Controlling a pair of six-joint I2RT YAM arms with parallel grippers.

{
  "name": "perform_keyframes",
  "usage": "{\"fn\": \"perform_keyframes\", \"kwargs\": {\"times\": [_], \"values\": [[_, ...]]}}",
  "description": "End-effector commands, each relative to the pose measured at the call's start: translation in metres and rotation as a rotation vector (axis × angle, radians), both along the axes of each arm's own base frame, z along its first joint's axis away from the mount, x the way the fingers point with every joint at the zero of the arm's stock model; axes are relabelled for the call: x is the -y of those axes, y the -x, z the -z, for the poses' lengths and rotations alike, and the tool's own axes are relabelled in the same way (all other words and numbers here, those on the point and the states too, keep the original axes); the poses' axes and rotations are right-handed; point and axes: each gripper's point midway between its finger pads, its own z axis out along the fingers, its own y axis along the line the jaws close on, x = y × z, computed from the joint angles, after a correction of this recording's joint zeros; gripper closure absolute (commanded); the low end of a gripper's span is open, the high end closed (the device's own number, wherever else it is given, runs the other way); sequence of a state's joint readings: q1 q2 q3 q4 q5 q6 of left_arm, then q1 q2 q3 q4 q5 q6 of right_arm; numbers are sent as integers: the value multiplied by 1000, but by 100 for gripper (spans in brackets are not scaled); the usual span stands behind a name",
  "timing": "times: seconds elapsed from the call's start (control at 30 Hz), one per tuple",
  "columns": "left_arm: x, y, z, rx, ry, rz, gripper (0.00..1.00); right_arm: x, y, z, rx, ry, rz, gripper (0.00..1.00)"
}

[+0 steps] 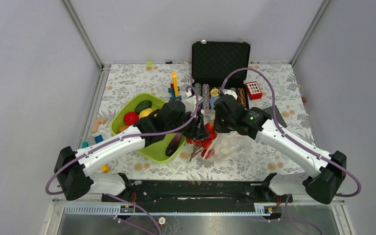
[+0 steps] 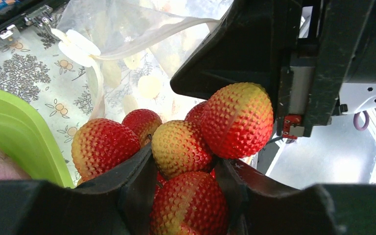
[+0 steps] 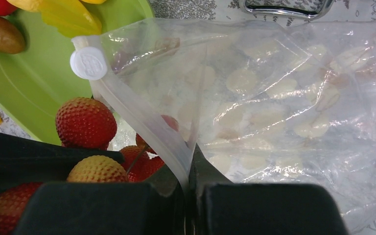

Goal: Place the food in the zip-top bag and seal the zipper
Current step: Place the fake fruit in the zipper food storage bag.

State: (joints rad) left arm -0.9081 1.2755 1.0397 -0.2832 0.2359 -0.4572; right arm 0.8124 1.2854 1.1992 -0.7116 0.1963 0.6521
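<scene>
My left gripper (image 1: 194, 133) (image 2: 183, 176) is shut on a bunch of red-and-yellow toy berries (image 1: 204, 138) (image 2: 186, 147) and holds it at the open mouth of the clear polka-dot zip-top bag (image 1: 230, 145) (image 3: 274, 98). My right gripper (image 1: 215, 128) (image 3: 188, 169) is shut on the bag's zipper rim and holds the mouth up. The white slider (image 3: 88, 63) sits at the rim's left end. The berries (image 3: 85, 122) show beside the rim in the right wrist view. More food lies in the lime-green tray (image 1: 154, 147): a red fruit (image 1: 130, 118), a yellow one (image 1: 146, 113), a dark green one (image 1: 143, 105) and a purple one (image 1: 174, 145).
An open black case (image 1: 220, 58) with striped poker chips (image 1: 205, 91) stands at the back. A red block (image 1: 253, 89) lies by it. An orange-and-blue toy (image 1: 175, 87) stands behind the tray. Small blocks (image 1: 98, 125) lie at the table's left edge.
</scene>
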Motion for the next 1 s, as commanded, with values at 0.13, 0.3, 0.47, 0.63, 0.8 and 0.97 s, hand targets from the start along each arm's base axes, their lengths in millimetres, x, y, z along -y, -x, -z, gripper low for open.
{"fn": "perform_keyframes", "kwargs": {"times": [0.13, 0.3, 0.47, 0.63, 0.8, 0.97], "values": [[14, 5, -5, 12, -21, 90, 100, -18, 5, -29, 64, -207, -56, 100], [8, 6, 8, -15, -72, 82, 100, -17, 9, -39, 90, -287, -61, 100], [8, 5, 10, -23, -79, 67, 100, -26, 18, -42, 75, -353, -121, 100], [16, -2, 1, -28, -60, 45, 100, -32, 24, -44, 65, -379, -163, 100], [20, -19, -3, -46, -98, -38, 100, -41, 32, -47, 59, -440, -224, 100], [32, -18, -14, -96, -63, -28, 95, -45, 26, -32, 42, -423, -210, 100]]}}
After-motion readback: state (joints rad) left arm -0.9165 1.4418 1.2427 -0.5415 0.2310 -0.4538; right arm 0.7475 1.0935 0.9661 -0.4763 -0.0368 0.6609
